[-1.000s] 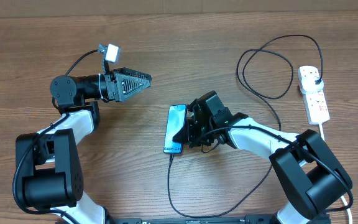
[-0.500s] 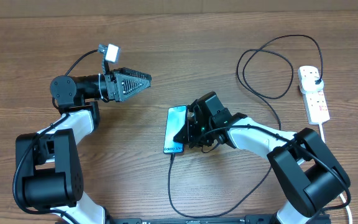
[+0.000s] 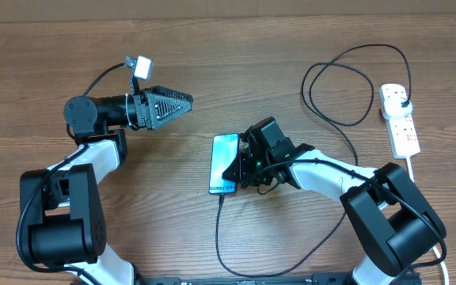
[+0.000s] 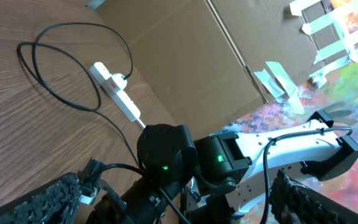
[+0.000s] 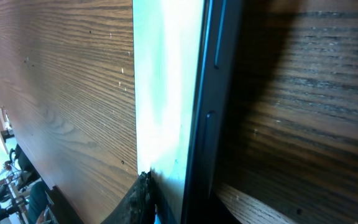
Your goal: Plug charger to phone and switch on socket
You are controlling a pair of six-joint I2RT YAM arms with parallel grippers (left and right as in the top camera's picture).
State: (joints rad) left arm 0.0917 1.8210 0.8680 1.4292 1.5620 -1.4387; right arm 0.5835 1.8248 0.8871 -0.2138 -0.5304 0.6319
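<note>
The phone (image 3: 224, 162) lies at mid-table with its light screen up; in the right wrist view the phone (image 5: 166, 93) runs down the middle of the frame edge-on. My right gripper (image 3: 242, 164) is slightly open at its right long edge, with one fingertip (image 5: 140, 199) on the screen and the other hidden. The charger cable (image 3: 216, 233) runs from a connector at the phone's lower end (image 3: 221, 198), loops round and ends in a white plug (image 3: 403, 102) seated in the white socket strip (image 3: 400, 127). My left gripper (image 3: 182, 103) hangs open and empty at upper left, far from the phone.
The socket's thick white cord (image 3: 415, 170) trails off the bottom edge. Black cable loops (image 3: 339, 95) lie left of the strip. In the left wrist view the strip (image 4: 117, 87) lies far off behind the right arm (image 4: 166, 155), with a cardboard wall (image 4: 185, 56) beyond the table.
The phone and my right gripper have barely moved. The left arm has not moved.
</note>
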